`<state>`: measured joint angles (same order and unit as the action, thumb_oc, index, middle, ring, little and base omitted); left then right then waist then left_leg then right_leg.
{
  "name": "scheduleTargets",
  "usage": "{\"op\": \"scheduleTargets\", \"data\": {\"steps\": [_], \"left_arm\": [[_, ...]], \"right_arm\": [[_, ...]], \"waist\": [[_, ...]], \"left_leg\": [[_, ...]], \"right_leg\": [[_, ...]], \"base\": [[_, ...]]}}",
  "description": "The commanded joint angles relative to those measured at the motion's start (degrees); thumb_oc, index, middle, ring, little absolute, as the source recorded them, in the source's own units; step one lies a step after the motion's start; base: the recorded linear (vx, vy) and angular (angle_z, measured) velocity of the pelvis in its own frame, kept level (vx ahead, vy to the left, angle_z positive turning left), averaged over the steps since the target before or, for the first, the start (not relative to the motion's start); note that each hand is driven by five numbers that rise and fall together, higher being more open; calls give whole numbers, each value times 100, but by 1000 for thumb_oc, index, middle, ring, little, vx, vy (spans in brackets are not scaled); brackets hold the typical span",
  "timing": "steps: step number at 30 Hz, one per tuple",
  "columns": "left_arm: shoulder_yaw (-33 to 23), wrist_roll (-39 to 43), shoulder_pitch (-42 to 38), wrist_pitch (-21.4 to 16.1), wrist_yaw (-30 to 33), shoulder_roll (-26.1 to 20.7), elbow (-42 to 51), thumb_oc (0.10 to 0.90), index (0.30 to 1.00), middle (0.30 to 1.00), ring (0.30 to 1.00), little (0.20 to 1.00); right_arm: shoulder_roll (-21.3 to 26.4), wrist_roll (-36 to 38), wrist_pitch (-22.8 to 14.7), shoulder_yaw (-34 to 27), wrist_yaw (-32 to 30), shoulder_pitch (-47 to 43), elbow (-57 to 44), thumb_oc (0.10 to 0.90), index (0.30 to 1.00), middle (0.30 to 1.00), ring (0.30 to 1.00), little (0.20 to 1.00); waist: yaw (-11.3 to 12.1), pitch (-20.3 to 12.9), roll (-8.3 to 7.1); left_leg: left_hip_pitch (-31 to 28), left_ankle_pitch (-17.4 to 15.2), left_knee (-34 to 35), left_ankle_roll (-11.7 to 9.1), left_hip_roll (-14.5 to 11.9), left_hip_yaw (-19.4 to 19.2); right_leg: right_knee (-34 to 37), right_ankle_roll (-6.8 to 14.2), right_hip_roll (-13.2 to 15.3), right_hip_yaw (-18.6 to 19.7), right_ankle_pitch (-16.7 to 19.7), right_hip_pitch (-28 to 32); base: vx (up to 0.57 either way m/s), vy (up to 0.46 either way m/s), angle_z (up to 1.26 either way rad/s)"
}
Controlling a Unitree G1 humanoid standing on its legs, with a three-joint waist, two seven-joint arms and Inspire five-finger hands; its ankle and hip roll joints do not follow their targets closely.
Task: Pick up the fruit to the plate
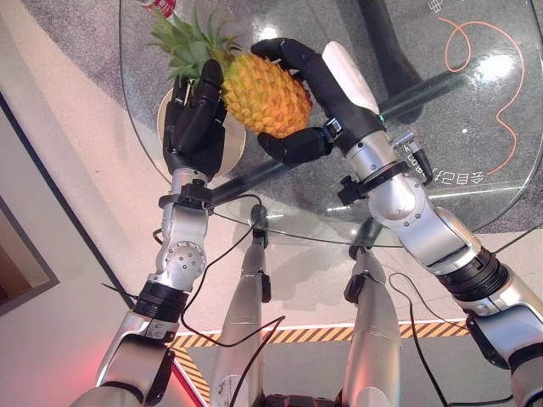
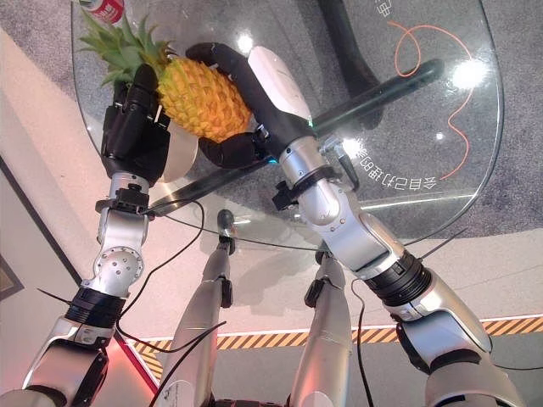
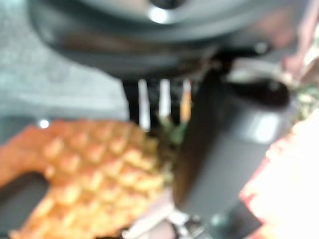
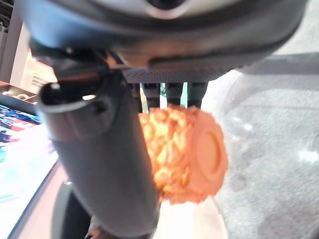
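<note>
A yellow pineapple (image 1: 267,93) with a green leafy crown is held between both hands above the round glass table (image 1: 458,161). My right hand (image 1: 327,93) is opening around it: the fingers curl over its far side and the thumb lies beneath, which the right wrist view confirms around the fruit's base (image 4: 189,154). My left hand (image 1: 193,127) is closed around the base of the crown, thumb in front and fingers behind. A pale plate (image 1: 231,151) lies on the glass just below and behind the left hand, partly hidden by it.
A red can (image 1: 157,7) stands at the table's far left edge beyond the crown. A dark bar (image 1: 424,89) runs under the glass. An orange cord (image 1: 501,85) shows through the right part of the table.
</note>
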<state>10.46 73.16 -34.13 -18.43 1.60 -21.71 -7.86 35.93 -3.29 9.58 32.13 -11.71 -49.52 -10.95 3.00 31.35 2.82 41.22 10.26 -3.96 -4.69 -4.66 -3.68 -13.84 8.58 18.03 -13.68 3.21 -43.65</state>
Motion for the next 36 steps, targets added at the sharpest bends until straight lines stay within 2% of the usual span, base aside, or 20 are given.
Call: {"op": "scheduleTargets", "data": {"steps": [1, 14, 19, 23, 27, 36], "left_arm": [[158, -472, -667, -471, -617, 88, 1002, 100, 300, 300, 300, 200], [32, -657, -685, -682, -383, 119, 962, 100, 300, 300, 300, 200], [-22, -1431, -712, -990, 245, 54, 922, 100, 300, 300, 300, 200], [-114, -1596, -695, -1117, 444, 33, 885, 100, 300, 300, 300, 200], [-225, -1949, -682, -1327, 901, 14, 846, 100, 300, 300, 300, 200], [-484, -2636, -688, -1519, 1857, 57, 756, 100, 300, 300, 300, 200]], "right_arm": [[-81, -120, -626, 40, -176, -528, -942, 800, 900, 900, 900, 900], [-144, -128, -574, -36, -232, -514, -901, 800, 900, 900, 900, 900], [-175, -165, -566, -58, -292, -509, -878, 800, 900, 900, 900, 900], [-167, -154, -575, -109, -314, -492, -871, 800, 900, 900, 900, 900], [-169, -169, -594, -164, -368, -457, -850, 800, 900, 900, 900, 900], [-316, -109, -553, -274, -385, -454, -826, 800, 900, 900, 900, 900]], "waist": [[29, -156, 80], [45, -156, 66], [58, -156, 66], [67, -156, 64], [79, -156, 65], [105, -156, 30]], "left_leg": [[-178, -215, -216, -247, -329, 82], [-164, -216, -223, -248, -339, 102], [-171, -214, -222, -249, -327, 114], [-161, -212, -228, -254, -329, 119], [-175, -209, -226, -262, -330, 122], [-111, -165, -230, -273, -342, 146]], "right_leg": [[405, 464, 263, 216, 583, 261], [371, 457, 263, 208, 561, 246], [369, 450, 254, 204, 551, 258], [360, 442, 253, 201, 536, 260], [352, 434, 250, 201, 518, 276], [320, 406, 231, 189, 519, 226]], "base": [[0, 0, 0], [0, 0, 0], [0, 0, 0], [0, 0, 0], [0, 0, 0], [0, 0, 0]]}}
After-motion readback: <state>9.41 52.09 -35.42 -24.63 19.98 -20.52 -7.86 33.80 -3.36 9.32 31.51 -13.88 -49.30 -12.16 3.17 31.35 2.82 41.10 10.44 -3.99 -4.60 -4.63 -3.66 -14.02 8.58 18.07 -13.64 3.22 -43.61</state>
